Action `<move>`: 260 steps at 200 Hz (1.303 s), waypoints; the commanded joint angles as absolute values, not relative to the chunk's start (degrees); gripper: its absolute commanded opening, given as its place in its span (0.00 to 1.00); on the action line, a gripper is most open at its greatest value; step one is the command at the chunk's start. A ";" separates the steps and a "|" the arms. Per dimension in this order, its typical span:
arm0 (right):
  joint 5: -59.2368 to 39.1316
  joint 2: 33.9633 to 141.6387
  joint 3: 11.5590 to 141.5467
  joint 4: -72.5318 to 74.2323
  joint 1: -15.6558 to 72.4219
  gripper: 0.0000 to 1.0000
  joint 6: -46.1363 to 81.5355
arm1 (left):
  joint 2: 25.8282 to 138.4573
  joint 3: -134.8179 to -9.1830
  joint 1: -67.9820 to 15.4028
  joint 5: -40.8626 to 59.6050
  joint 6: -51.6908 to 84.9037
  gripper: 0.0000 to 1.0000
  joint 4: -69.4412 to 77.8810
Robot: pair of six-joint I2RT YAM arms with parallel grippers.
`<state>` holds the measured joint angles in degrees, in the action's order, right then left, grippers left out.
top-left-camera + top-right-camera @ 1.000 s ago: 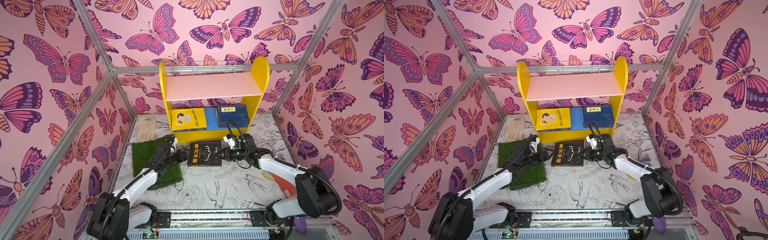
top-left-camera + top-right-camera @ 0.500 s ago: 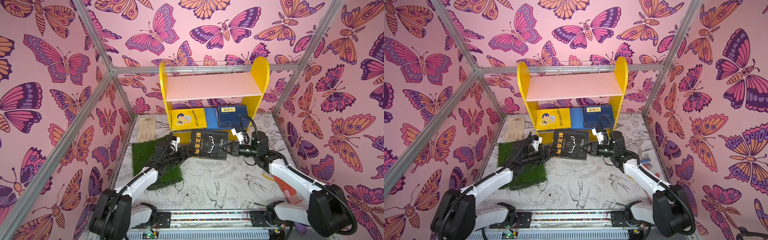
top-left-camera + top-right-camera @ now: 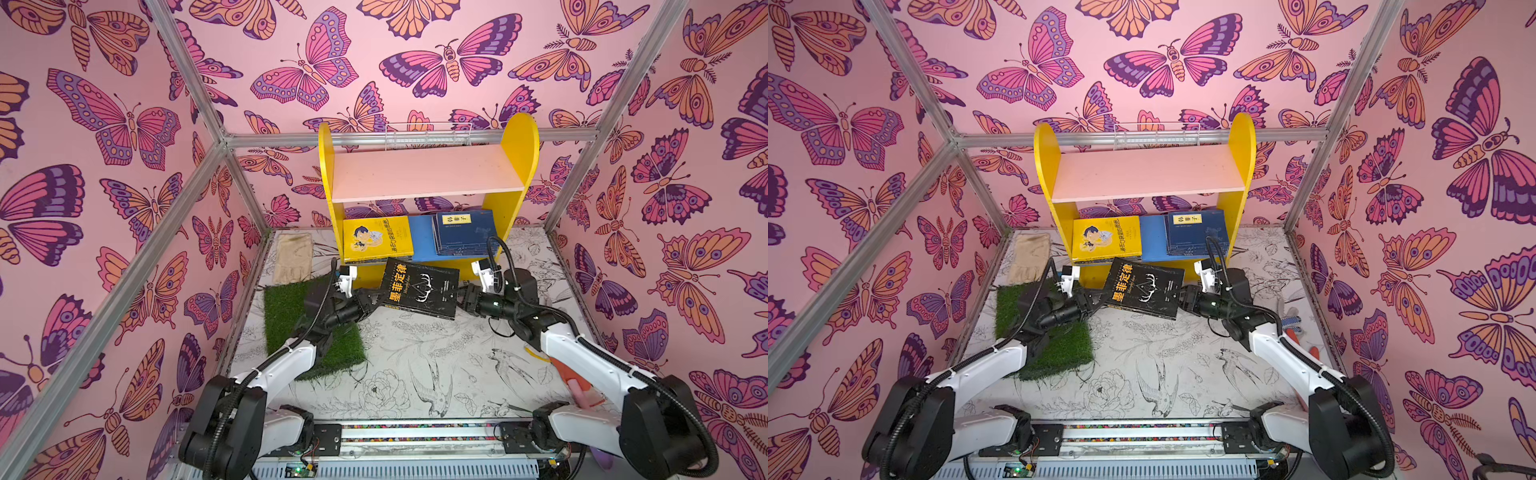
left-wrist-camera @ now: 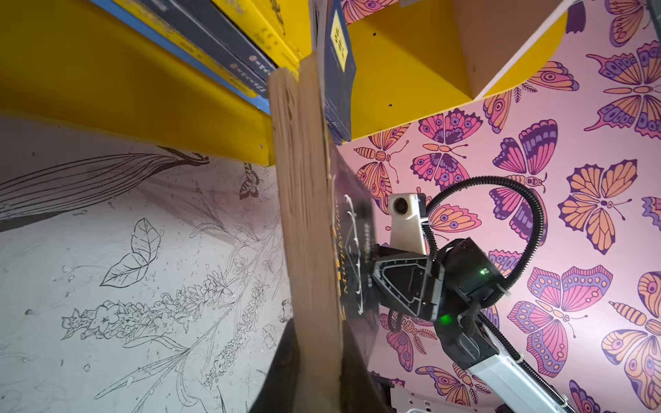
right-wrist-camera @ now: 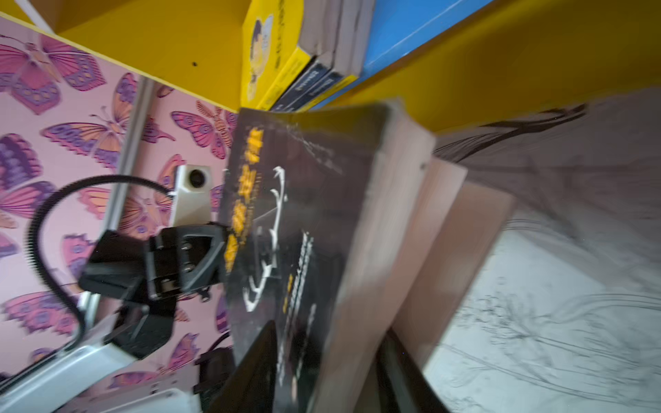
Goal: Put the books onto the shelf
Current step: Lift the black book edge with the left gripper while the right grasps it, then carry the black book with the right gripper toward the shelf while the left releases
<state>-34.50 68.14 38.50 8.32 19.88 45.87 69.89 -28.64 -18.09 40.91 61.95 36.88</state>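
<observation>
A black book [image 3: 419, 289] with orange characters hangs above the table, just in front of the shelf [image 3: 519, 158]. My left gripper [image 3: 376, 299] is shut on its left edge; its fingers press both sides of the page block [image 4: 307, 214]. My right gripper [image 3: 461, 293] is at the right edge with its jaws standing open around the book [image 5: 314, 221], whose back cover splays loose. On the shelf's blue lower board [image 3: 420, 239] lie a yellow book [image 3: 376, 239] on a small stack and a navy stack [image 3: 461, 230]. The pink upper board is bare.
A green turf square [image 3: 291, 316] lies under my left arm, with a beige glove [image 3: 293, 257] beyond it. A white wire basket [image 3: 428, 133] sits behind the shelf. An orange tool [image 3: 569, 374] lies under my right arm. Butterfly walls close in on three sides.
The black book rose off the table and moved toward the shelf. My left gripper closed on its left edge. My right gripper's jaws widened.
</observation>
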 commanded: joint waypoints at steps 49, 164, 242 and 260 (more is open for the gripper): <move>-34.70 56.56 30.56 12.21 19.37 0.58 47.97 | 60.19 -23.96 -19.03 38.71 58.15 0.00 52.29; -48.43 61.35 32.27 29.96 21.13 0.43 58.23 | 58.90 -21.27 -19.03 31.74 56.24 0.00 61.44; -46.72 65.05 35.96 38.61 23.84 0.08 63.10 | 60.44 -19.86 -20.03 30.41 55.33 0.00 61.90; -45.33 65.49 36.12 39.22 24.78 0.00 63.21 | 60.79 -19.95 -20.43 30.01 54.60 0.00 61.37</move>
